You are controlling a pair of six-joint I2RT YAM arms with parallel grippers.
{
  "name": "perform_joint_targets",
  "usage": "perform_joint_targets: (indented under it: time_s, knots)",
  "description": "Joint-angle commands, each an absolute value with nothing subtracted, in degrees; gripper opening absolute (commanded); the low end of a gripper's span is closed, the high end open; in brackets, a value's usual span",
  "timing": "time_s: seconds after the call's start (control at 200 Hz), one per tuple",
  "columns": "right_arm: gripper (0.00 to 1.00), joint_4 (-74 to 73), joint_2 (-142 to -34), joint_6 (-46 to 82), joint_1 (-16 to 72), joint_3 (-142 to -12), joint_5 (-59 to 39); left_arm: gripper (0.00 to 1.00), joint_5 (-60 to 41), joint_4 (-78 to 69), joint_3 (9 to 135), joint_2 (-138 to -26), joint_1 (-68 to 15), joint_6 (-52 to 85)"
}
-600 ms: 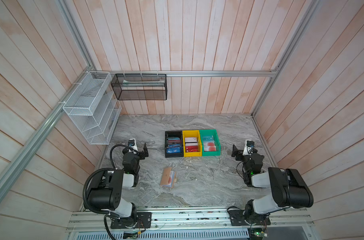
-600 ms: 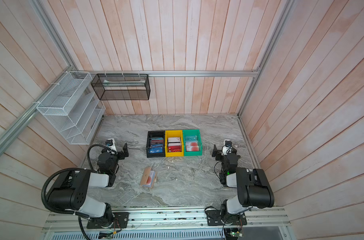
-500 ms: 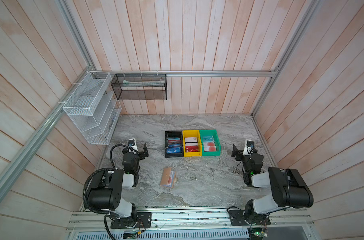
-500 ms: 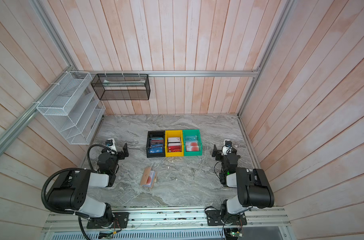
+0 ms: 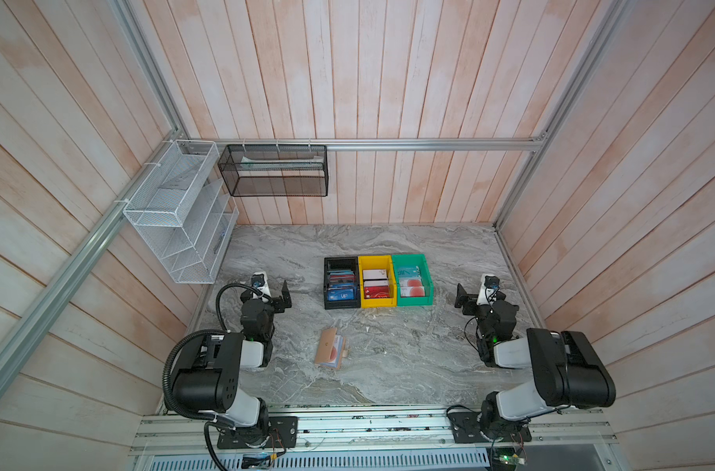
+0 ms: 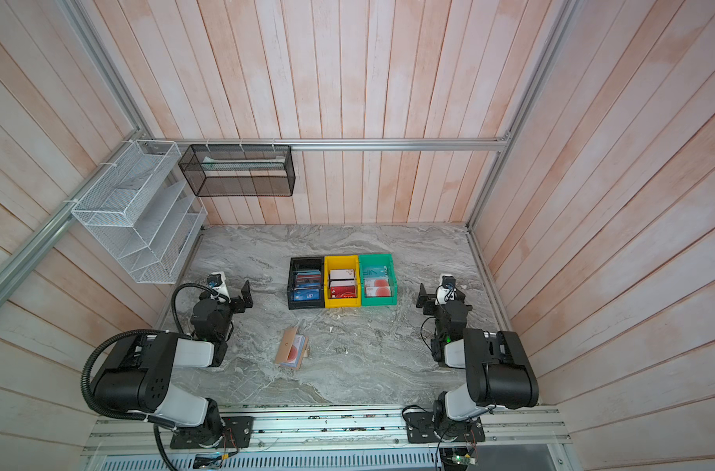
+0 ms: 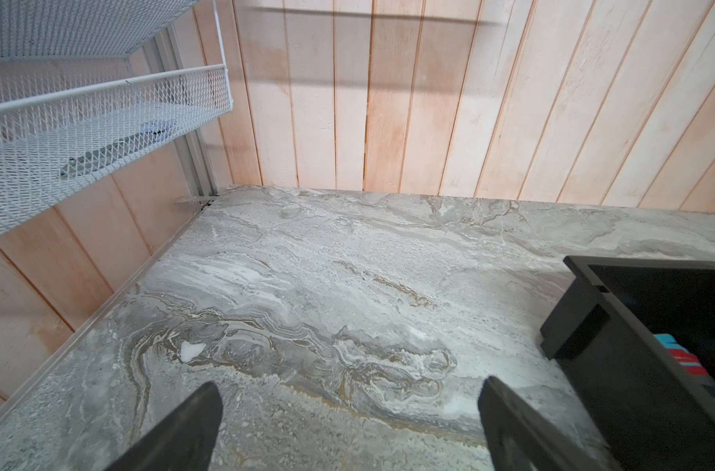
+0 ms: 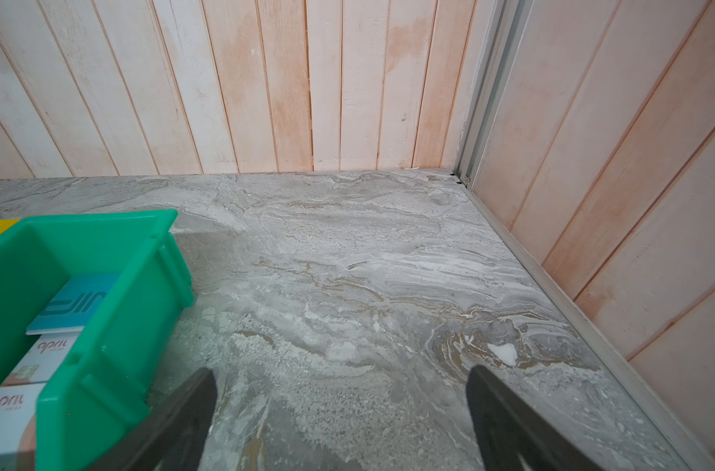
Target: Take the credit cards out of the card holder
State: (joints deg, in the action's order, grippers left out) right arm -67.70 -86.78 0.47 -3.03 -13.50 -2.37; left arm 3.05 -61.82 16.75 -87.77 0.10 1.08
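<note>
The tan-brown card holder (image 5: 326, 346) (image 6: 286, 346) lies open on the marble table, in front of the bins, in both top views. A white credit card with a red circle (image 5: 336, 350) (image 6: 295, 352) shows in its clear sleeve; other cards in it cannot be made out. My left gripper (image 5: 275, 299) (image 6: 240, 299) (image 7: 347, 424) rests open and empty near the left wall, well apart from the holder. My right gripper (image 5: 470, 299) (image 6: 427, 301) (image 8: 341, 416) rests open and empty near the right wall. Neither wrist view shows the holder.
A black bin (image 5: 327, 281) (image 7: 616, 367), a yellow bin (image 5: 360, 281) and a green bin (image 5: 429, 281) (image 8: 115, 346) stand side by side mid-table, each holding several cards. A white wire rack (image 5: 176, 212) hangs on the left wall, a black mesh basket (image 5: 274, 171) on the back wall.
</note>
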Motion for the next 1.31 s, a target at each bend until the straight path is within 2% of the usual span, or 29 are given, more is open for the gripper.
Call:
perform_joint_targets:
  time_s: [0.0, 0.785, 0.915, 1.13, 1.3]
  knots:
    - [0.96, -68.29, -86.81, 0.62, -2.54, -14.24, -1.39, 1.0, 3.36, -63.86, 16.47, -88.37, 0.09, 1.06]
    - [0.93, -68.43, -86.75, 0.55, -2.37, -14.15, -0.96, 1.0, 2.46, -63.61, 16.48, -88.25, 0.42, 1.25]
    - [0.93, -68.0, -86.25, 1.05, -1.83, -14.48, 1.7, 1.0, 2.91, -63.84, 16.63, -88.0, 0.44, 1.22]
    - [0.92, -52.74, -75.54, -3.15, 3.65, -18.91, 7.67, 1.0, 1.06, -36.01, 26.39, -75.46, 0.0, 3.35]
    - [0.92, -39.9, -66.65, -6.55, 13.16, -22.29, 11.25, 1.0, -5.78, -28.01, 26.52, -67.03, -1.56, 9.96]
